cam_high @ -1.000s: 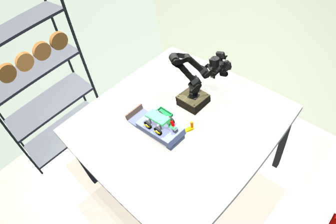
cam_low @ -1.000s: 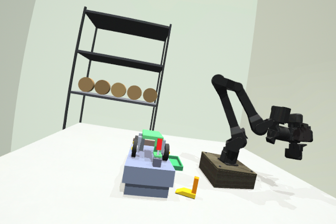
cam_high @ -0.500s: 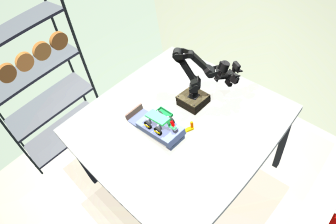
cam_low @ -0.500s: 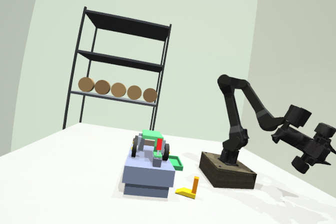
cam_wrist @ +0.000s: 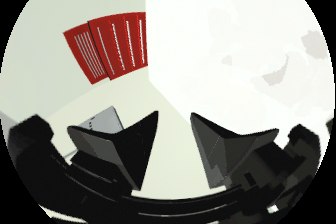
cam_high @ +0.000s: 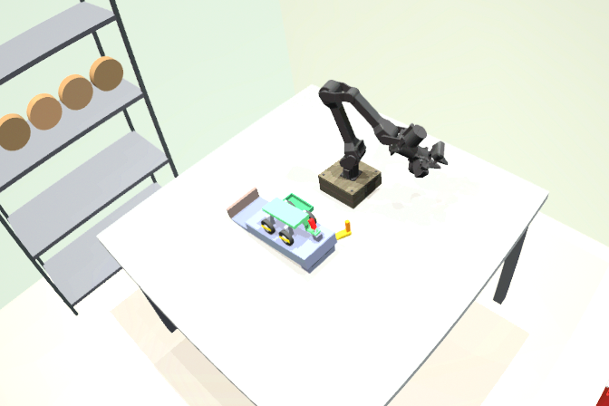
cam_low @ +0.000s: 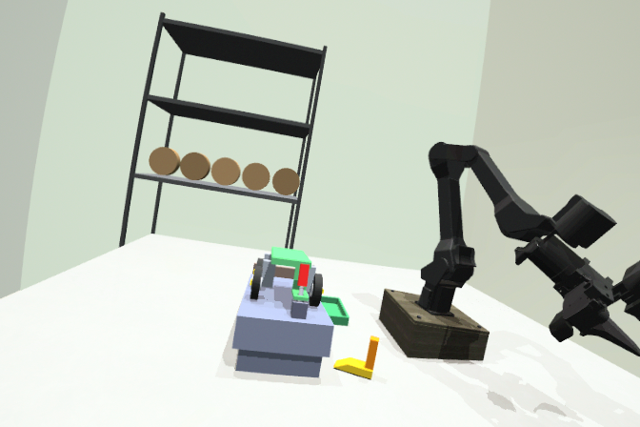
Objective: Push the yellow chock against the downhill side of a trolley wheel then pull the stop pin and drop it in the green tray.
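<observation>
The trolley (cam_high: pixel 285 212) (cam_low: pixel 290 256) with a green top and black wheels stands on the blue-grey ramp (cam_high: pixel 314 250) (cam_low: pixel 281 333). The red-headed stop pin (cam_high: pixel 312 223) (cam_low: pixel 303 274) stands upright in its holder at the trolley's uphill end. The yellow chock (cam_high: pixel 343 234) (cam_low: pixel 353 366) with its orange handle upright rests on the table beside the ramp's high end. The green tray (cam_high: pixel 299 203) (cam_low: pixel 335 310) lies on the table behind the ramp, partly hidden by the trolley. My gripper (cam_wrist: pixel 175 114) (cam_high: pixel 442 164) is partly open and empty, in the air right of the arm's base, far from chock and trolley.
The arm's wooden base block (cam_high: pixel 350 182) (cam_low: pixel 433 332) stands between the gripper and the ramp. A brown end board (cam_high: pixel 242 202) closes the ramp's low end. A shelf rack (cam_high: pixel 88 165) (cam_low: pixel 222 188) with wooden discs stands beyond the table. A red object (cam_wrist: pixel 117 47) shows beyond the table.
</observation>
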Available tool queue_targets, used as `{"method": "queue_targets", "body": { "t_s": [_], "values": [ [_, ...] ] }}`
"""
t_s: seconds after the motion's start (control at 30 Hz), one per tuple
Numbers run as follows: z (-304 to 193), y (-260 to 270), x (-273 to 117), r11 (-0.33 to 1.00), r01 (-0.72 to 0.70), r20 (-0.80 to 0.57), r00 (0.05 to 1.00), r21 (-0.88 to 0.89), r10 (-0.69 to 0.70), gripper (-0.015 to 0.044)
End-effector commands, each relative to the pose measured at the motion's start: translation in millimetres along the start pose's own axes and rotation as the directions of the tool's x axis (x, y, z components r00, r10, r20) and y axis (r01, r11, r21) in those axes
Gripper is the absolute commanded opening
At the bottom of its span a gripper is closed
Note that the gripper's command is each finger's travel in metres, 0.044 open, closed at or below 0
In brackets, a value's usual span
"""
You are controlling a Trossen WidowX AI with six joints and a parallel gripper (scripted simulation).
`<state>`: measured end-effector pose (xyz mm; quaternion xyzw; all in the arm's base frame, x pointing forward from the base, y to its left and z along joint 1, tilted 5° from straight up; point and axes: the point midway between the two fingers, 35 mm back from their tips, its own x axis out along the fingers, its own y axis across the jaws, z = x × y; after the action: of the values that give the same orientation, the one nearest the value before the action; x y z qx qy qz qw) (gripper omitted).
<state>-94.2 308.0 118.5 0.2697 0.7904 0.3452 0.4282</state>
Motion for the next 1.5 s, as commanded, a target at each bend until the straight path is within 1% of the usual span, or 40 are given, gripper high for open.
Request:
{"method": "queue_targets", "body": {
  "t_s": [0.0, 0.2, 0.4, 0.6, 0.8, 0.97, 1.13, 1.3, 1.47],
  "values": [
    [35.9, 5.5, -6.4, 0.991, 0.008, 0.119, 0.993, 0.135, -0.025, 0.0190],
    [86.9, 4.9, -24.9, 0.935, -0.013, 0.275, 0.957, 0.355, -0.091, 0.0190],
    [132.7, -1.9, -51.6, 0.831, -0.081, 0.401, 0.899, 0.551, -0.178, 0.0190],
    [171.1, -14.7, -84.7, 0.687, -0.183, 0.488, 0.827, 0.703, -0.279, 0.0190],
    [200.1, -30.9, -122.3, 0.503, -0.315, 0.536, 0.750, 0.805, -0.388, 0.0190],
    [217.1, -47.0, -156.1, 0.329, -0.435, 0.545, 0.687, 0.838, -0.481, 0.0190],
    [227.1, -64.6, -190.7, 0.148, -0.551, 0.526, 0.631, 0.822, -0.570, 0.0190],
    [230.1, -82.9, -225.2, -0.029, -0.654, 0.482, 0.586, 0.756, -0.652, 0.0190],
    [226.6, -101.1, -258.6, -0.194, -0.737, 0.416, 0.554, 0.647, -0.721, 0.0190]
  ]
}}
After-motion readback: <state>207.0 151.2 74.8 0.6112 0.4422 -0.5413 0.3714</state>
